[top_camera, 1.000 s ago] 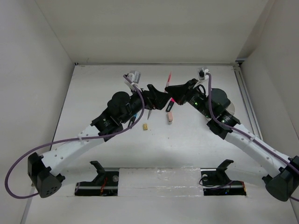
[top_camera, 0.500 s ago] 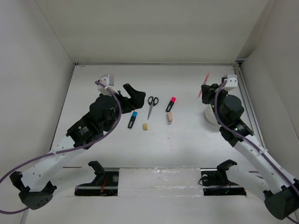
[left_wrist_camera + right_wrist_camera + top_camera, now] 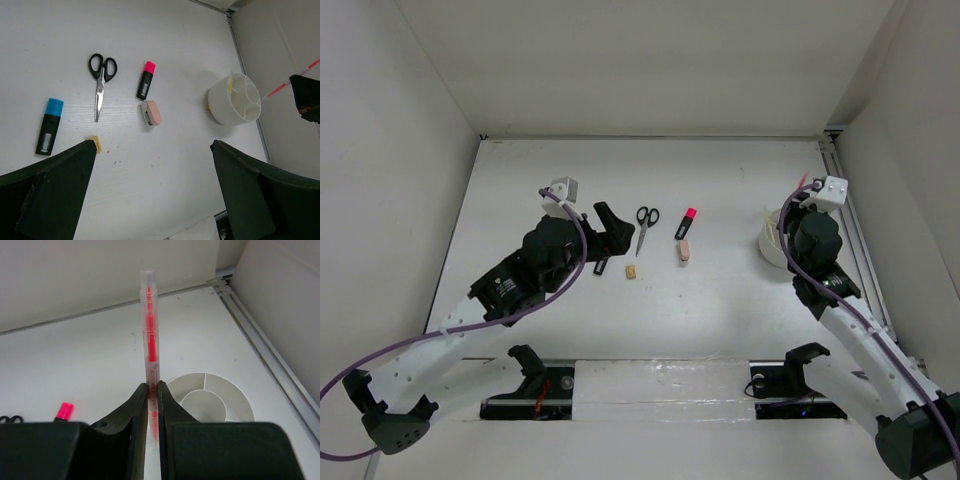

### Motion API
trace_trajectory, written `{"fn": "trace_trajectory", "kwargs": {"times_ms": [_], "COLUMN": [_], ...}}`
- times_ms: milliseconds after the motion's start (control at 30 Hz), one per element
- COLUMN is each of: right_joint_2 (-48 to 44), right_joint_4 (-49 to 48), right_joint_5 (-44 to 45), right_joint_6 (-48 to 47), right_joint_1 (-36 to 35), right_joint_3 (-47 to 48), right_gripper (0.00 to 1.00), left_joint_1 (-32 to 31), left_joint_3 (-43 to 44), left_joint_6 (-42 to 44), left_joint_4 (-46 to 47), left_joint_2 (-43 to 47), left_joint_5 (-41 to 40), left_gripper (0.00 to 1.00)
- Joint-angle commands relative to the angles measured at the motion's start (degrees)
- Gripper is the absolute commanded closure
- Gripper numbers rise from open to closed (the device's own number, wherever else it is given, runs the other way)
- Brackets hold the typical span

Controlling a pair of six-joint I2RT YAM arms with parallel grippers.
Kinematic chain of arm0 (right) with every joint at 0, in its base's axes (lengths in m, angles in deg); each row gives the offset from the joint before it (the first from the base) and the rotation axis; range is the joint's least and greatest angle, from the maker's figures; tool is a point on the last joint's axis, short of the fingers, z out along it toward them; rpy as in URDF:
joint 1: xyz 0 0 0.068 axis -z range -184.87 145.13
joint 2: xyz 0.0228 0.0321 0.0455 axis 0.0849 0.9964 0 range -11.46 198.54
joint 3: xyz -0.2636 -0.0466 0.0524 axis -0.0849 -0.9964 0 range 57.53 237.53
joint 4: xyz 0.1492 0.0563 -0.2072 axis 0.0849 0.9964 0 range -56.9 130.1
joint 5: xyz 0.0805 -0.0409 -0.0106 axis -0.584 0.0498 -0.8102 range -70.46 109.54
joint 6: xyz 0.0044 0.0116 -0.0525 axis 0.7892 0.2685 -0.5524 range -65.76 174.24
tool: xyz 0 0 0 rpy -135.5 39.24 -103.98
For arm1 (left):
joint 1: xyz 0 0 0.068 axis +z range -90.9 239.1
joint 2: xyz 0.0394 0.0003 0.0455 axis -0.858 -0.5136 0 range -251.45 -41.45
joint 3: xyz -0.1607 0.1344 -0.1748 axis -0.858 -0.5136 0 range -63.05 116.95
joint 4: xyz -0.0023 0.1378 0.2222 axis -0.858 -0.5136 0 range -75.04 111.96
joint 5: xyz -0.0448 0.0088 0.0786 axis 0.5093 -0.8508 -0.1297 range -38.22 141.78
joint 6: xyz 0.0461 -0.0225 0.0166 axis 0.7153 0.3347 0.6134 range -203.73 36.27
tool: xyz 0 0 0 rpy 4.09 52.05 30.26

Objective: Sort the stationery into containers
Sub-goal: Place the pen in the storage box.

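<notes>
Protruding thin red pen [image 3: 149, 335] (clear barrel)

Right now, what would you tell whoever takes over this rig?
Left gripper open, empty, over the loose items.
Right gripper shut on the thin red pen by the white tub.
Done: pale yellow stick in the tub.
To do: drop the pen in; then scissors, blue-cap marker, pink-cap marker, pink stapler, tan eraser, all on the table.

From above, we find the right arm [image 3: 820, 262] covering much of the white tub [image 3: 767, 245] at 3 o'clock; the left fingers [image 3: 612, 222] hide most of the blue-capped marker [image 3: 603, 266].
</notes>
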Motion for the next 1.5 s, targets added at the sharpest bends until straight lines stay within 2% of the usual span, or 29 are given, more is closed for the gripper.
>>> {"fn": "trace_trajectory", "kwargs": {"times_ms": [0, 433, 600, 700, 1100, 1467], "right_joint_2": [2.1, 7.0, 7.0, 7.5, 10.3, 4.1], "right_joint_4": [-1.4, -2.0, -3.2, -3.2, -3.8, -2.3], "right_joint_5": [1.3, 1.8, 3.3, 4.6, 6.7, 3.6], "right_joint_6": [2.2, 5.8, 5.3, 8.0, 8.8, 8.3], "right_joint_1": [1.8, 3.6, 4.1, 4.1, 4.6, 4.6], "right_joint_3": [-0.6, -5.1, -7.0, -8.3, -7.7, -5.4], "right_gripper": [1.00, 1.00, 1.00, 1.00, 1.00, 1.00], "left_joint_1": [-0.1, -0.1, -0.1, -0.1, -0.1, -0.1], "left_joint_3": [-1.6, -4.9, -4.9, -4.9, -7.1, -7.1], "left_joint_6": [0.9, 0.4, 0.4, 0.4, 0.4, 0.4], "left_joint_4": [2.7, 5.1, 5.6, 7.0, 9.3, 10.4], "left_joint_2": [0.7, 3.9, 2.1, 1.6, 0.5, -1.3], "left_joint_5": [2.9, 5.4, 7.2, 8.4, 10.1, 11.2], "left_gripper": [0.01, 0.01, 0.01, 0.01, 0.01, 0.01]}}
